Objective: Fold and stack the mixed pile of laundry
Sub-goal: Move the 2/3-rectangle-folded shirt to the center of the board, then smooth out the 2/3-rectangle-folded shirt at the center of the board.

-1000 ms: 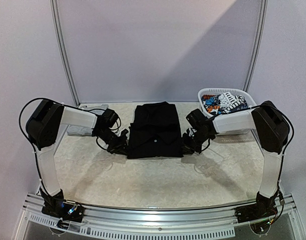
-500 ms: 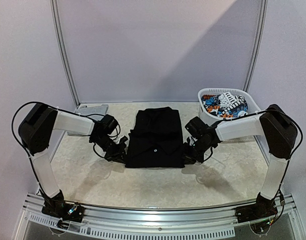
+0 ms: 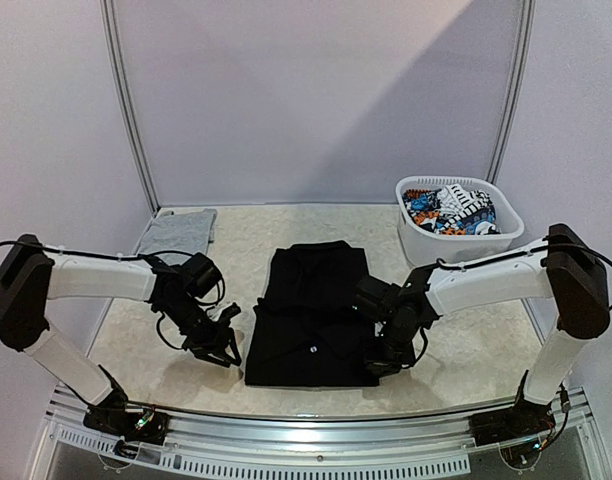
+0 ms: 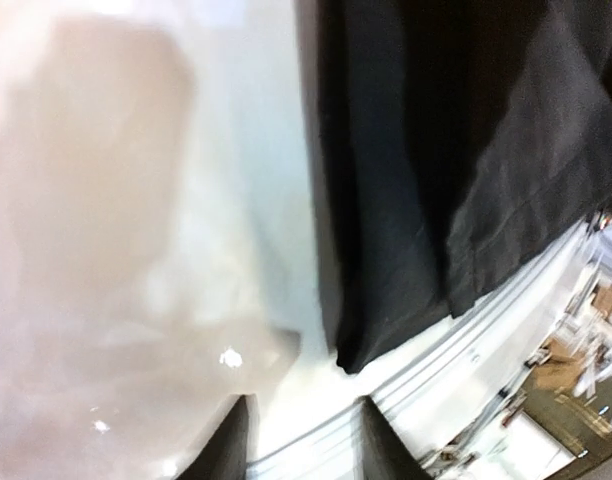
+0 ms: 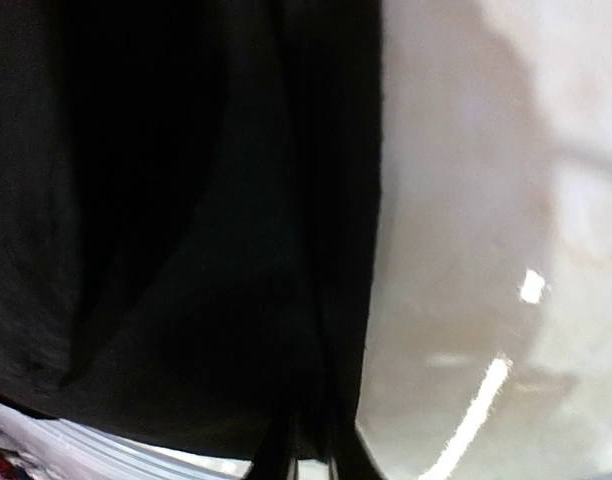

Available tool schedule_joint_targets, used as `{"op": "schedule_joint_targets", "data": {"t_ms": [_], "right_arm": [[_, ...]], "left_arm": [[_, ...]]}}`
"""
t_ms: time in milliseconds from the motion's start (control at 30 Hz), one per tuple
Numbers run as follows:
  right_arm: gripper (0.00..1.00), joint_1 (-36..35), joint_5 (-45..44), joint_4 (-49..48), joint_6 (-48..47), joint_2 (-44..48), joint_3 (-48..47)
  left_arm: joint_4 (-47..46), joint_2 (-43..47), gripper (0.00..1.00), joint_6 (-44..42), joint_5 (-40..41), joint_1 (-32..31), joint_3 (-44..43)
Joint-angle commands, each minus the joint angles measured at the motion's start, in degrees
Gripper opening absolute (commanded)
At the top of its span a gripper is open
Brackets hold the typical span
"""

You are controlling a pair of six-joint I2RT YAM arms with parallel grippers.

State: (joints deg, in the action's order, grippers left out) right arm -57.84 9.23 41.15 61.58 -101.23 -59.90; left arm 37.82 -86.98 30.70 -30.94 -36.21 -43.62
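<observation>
The large black garment (image 3: 311, 312) lies folded flat in the middle of the table, close to the front edge; it also fills the upper right of the left wrist view (image 4: 446, 150). My left gripper (image 3: 226, 348) (image 4: 304, 405) stands open just left of the garment's front corner, with only bare table between its fingers. My right gripper (image 3: 382, 358) (image 5: 308, 425) sits on the garment's right front corner (image 5: 186, 250), its jaws almost together with black cloth at the tips. A light grey top (image 3: 176, 232) lies at the back left. The printed piece (image 3: 448, 208) is in the basket.
A white plastic laundry basket (image 3: 426, 240) stands at the back right. The metal rail of the table's front edge (image 3: 316, 440) runs just below the garment and both grippers; it also shows in the left wrist view (image 4: 466, 360).
Both arms drew back toward the front edge and pulled the black garment with them. The left gripper opened, let go of the cloth and shifted left.
</observation>
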Motion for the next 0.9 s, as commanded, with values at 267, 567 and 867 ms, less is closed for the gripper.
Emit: {"op": "schedule_joint_targets", "data": {"t_ms": [267, 567, 867], "right_arm": [[0.38, -1.9, -7.7, 21.3, -1.8, 7.0, -9.3], [0.38, -2.0, -5.4, 11.4, -1.3, 5.4, -13.7], [0.41, -0.4, -0.8, 2.6, -3.1, 4.4, -11.8]], "left_arm": [[16.0, 5.2, 0.60, -5.6, 4.5, -0.4, -13.8], [7.9, -1.4, 0.50, -4.7, 1.0, -0.7, -14.4], [0.5, -5.7, 0.46, -1.0, -2.1, -1.6, -14.7]]}}
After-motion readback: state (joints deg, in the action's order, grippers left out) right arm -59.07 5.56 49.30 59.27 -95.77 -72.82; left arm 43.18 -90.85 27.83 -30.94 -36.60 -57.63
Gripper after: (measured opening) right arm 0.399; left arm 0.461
